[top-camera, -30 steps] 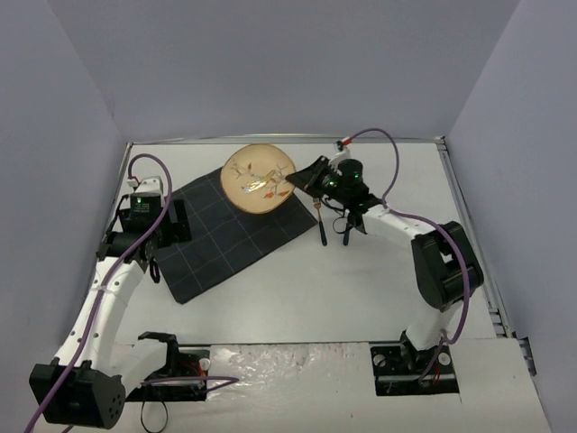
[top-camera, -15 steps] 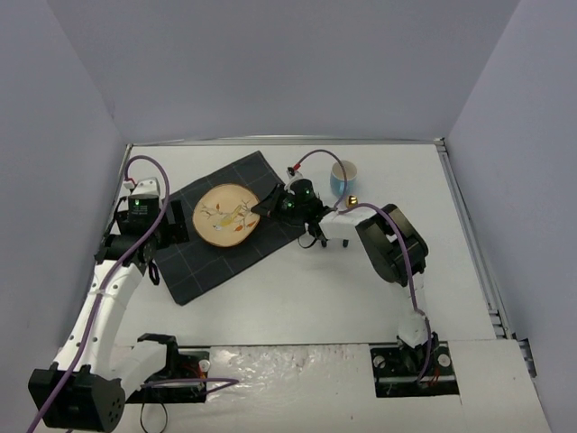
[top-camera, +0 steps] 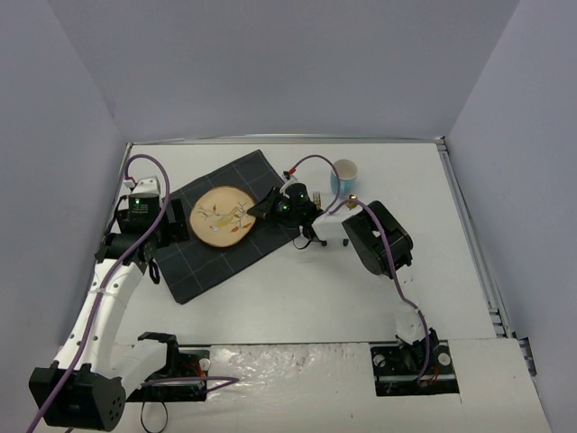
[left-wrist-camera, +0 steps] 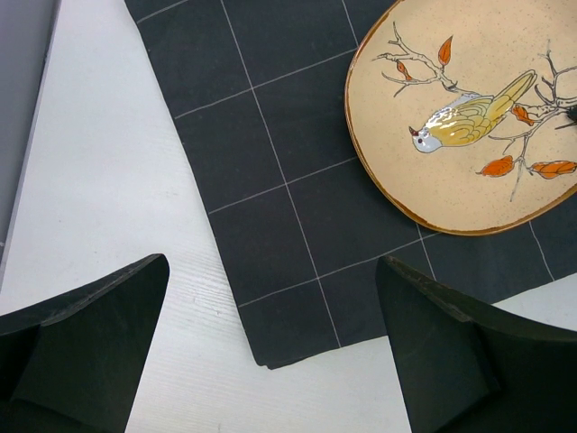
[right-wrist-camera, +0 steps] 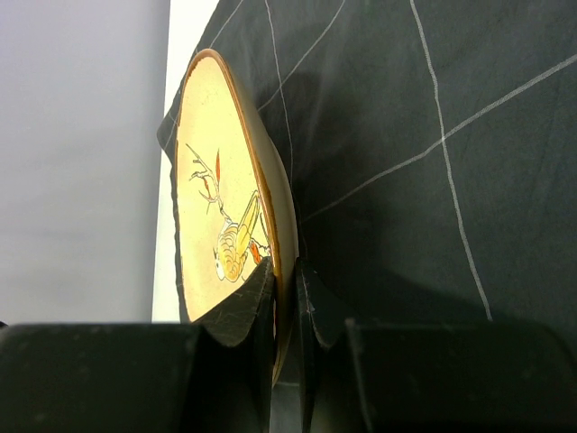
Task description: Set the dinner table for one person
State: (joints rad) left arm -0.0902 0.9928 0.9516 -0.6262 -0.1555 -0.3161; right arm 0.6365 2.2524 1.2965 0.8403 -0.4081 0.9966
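Note:
A tan plate with a painted bird lies over the dark grey grid-lined placemat on the white dinner table. Whether the plate rests fully on the mat I cannot tell. My right gripper is shut on the plate's right rim. In the right wrist view the right gripper pinches the rim of the plate, one finger on each face. My left gripper hangs open over the near-left corner of the placemat, holding nothing, with the plate ahead to its right.
A light blue cup stands behind the right arm. Dark-handled cutlery lies just off the mat's right edge, partly hidden under that arm. Grey walls close in the table on three sides, with metal rails along its edges.
My right gripper has carried the plate left and toward me, from the mat's far right corner to its middle. The right arm has folded in, uncovering the cup. The left arm stayed still.

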